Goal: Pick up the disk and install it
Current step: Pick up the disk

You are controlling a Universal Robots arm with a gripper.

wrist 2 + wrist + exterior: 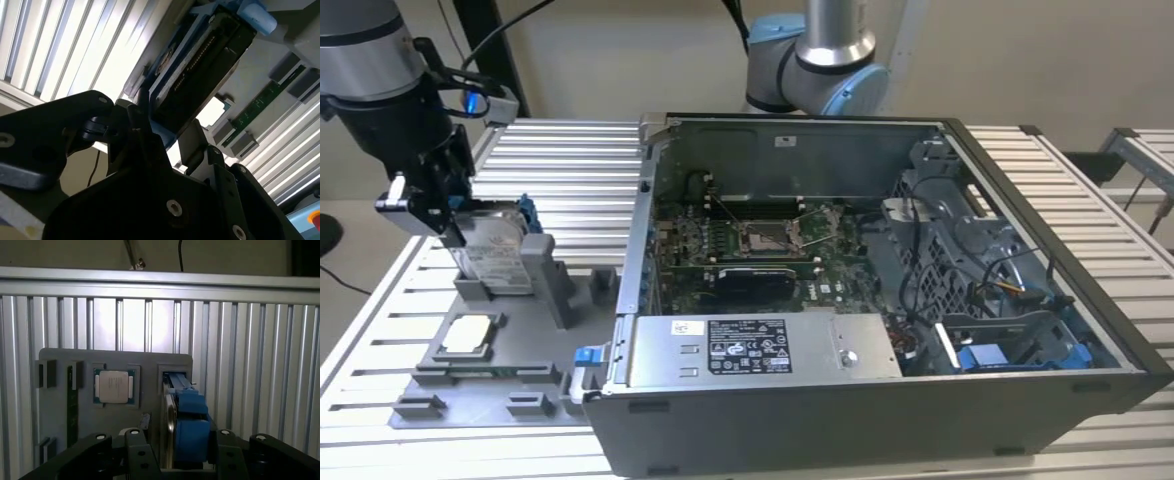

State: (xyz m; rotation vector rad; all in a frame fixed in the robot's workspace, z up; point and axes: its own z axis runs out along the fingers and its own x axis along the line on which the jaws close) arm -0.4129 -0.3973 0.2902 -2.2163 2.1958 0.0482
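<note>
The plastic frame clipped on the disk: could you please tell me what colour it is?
The frame is blue, clearest in the first wrist view.

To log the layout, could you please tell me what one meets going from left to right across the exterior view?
The disk standing on edge → the grey power supply box → the blue plastic bracket inside the open case.
</note>
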